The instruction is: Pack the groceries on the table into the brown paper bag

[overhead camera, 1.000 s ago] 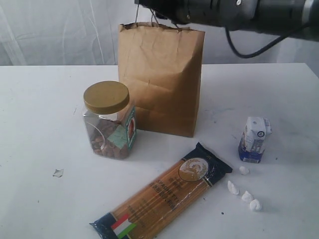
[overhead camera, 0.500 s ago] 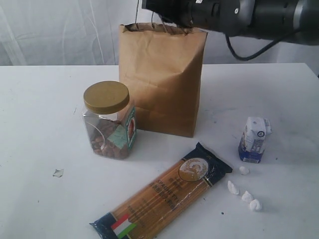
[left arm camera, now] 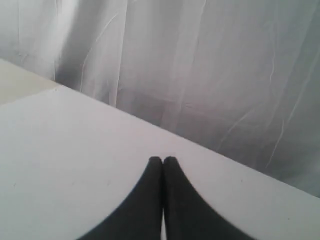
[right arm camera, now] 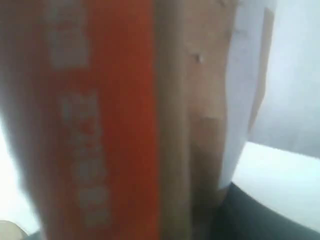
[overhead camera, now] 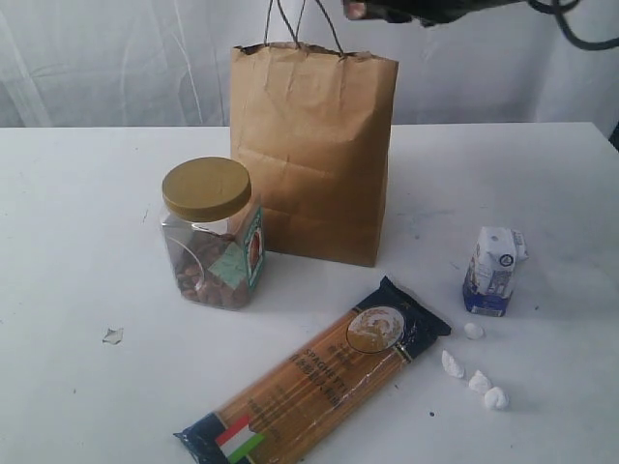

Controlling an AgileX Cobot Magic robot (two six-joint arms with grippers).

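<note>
While the orange-labelled pouch (right arm camera: 120, 125) is gripped by the right pincer (overhead camera: 382, 10) above the paper bag (overhead camera: 311, 155), the left pincer (left arm camera: 163, 161) is closed, empty.

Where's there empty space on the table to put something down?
The biggest bare patch of the table is left of the jar. There is also room right of the paper bag, behind the carton. It is crowded in front, where the spaghetti pack, carton and white lumps sit close together.
</note>
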